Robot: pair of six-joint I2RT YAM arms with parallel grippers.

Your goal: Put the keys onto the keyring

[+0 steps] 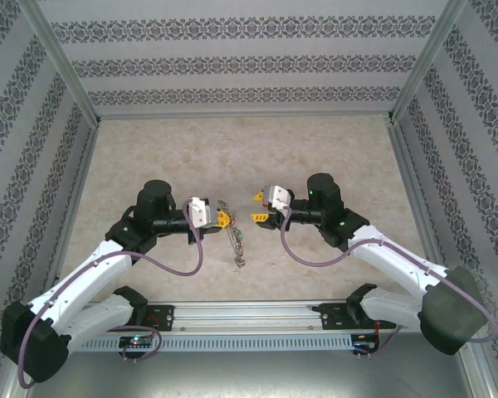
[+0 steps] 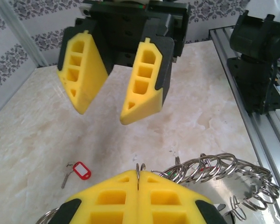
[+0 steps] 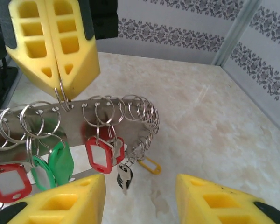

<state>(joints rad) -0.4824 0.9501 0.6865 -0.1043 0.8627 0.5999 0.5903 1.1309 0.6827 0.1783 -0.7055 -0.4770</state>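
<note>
The keyring (image 3: 107, 122) is a curved grey metal strip strung with several split rings, carrying red and green tags and a small key. My left gripper (image 2: 139, 179) is shut on one of its rings (image 3: 61, 96), so the keyring (image 1: 236, 245) hangs down from the left gripper (image 1: 223, 218). One loose key with a red tag (image 2: 79, 170) lies on the table; a yellow tag (image 3: 150, 165) hangs from a ring at the strip's end. Facing the keyring from the right, my right gripper (image 3: 140, 189) stands open with nothing between its fingers. Seen from above, that gripper (image 1: 256, 209) is a short gap away from the keyring.
The marble-patterned table (image 1: 249, 149) is walled by patterned panels on three sides. An aluminium rail (image 1: 249, 315) with both arm bases runs along the near edge. The right arm's dark base (image 2: 256, 60) stands at the right in the left wrist view.
</note>
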